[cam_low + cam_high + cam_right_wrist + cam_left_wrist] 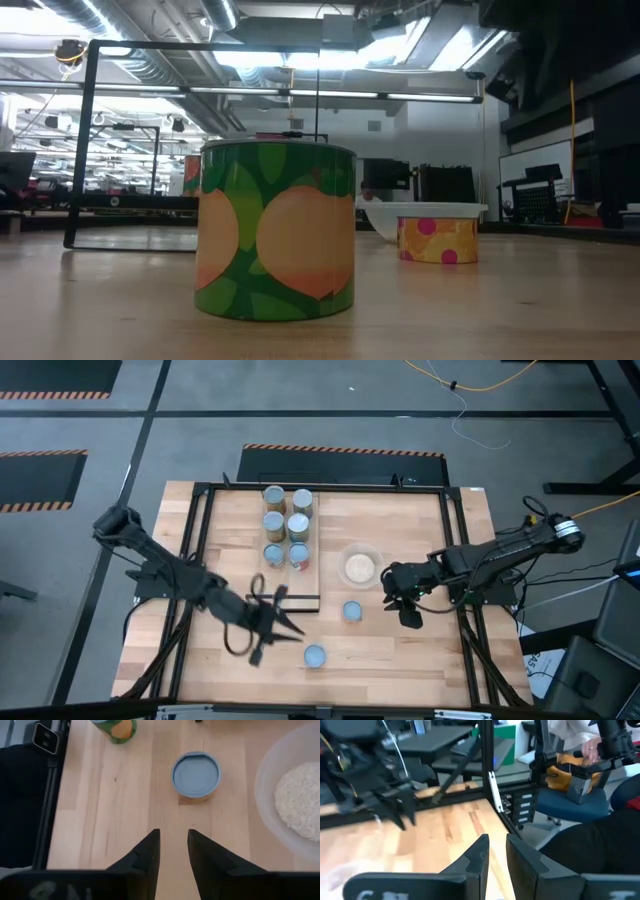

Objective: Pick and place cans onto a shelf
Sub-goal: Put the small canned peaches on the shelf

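On table: green-orange peach-label can (276, 230) | no readable writing | both claws parted slightly, empty

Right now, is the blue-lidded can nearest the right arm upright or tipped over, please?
Upright: the blue-lidded can shows its full round lid from above and stands on the tabletop, beside the clear bowl.

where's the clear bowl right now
In the high view the clear bowl sits right of centre on the table, between the shelf and the right gripper.
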Motion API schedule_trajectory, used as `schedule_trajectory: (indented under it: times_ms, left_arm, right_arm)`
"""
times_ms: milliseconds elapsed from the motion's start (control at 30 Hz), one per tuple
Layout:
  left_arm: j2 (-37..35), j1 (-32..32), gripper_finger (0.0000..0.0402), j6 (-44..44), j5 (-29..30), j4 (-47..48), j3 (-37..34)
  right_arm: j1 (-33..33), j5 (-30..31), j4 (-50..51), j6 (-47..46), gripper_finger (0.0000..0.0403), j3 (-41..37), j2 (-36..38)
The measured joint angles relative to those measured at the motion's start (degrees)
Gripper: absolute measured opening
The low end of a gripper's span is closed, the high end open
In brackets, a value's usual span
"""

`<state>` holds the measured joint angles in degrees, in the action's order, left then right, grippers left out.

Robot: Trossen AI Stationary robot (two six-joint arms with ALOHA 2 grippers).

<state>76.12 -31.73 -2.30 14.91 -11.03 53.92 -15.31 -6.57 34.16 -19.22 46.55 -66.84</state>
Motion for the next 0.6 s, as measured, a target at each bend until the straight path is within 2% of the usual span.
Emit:
schedule_trajectory:
  times_ms: [267, 600]
  left_arm:
    - [14.6, -6.7, 0.0058, -6.6, 7.0, 0.2, 9.9]
    - [27.4, -9.7, 0.0058, -17.9, 9.5, 5.3, 16.8]
  right_arm:
    - [0.1, 0.0, -1.8, 0.3, 0.0103, -2.8, -0.2]
    - [0.1, 0.0, -3.3, 0.4, 0.0103, -2.8, -0.2]
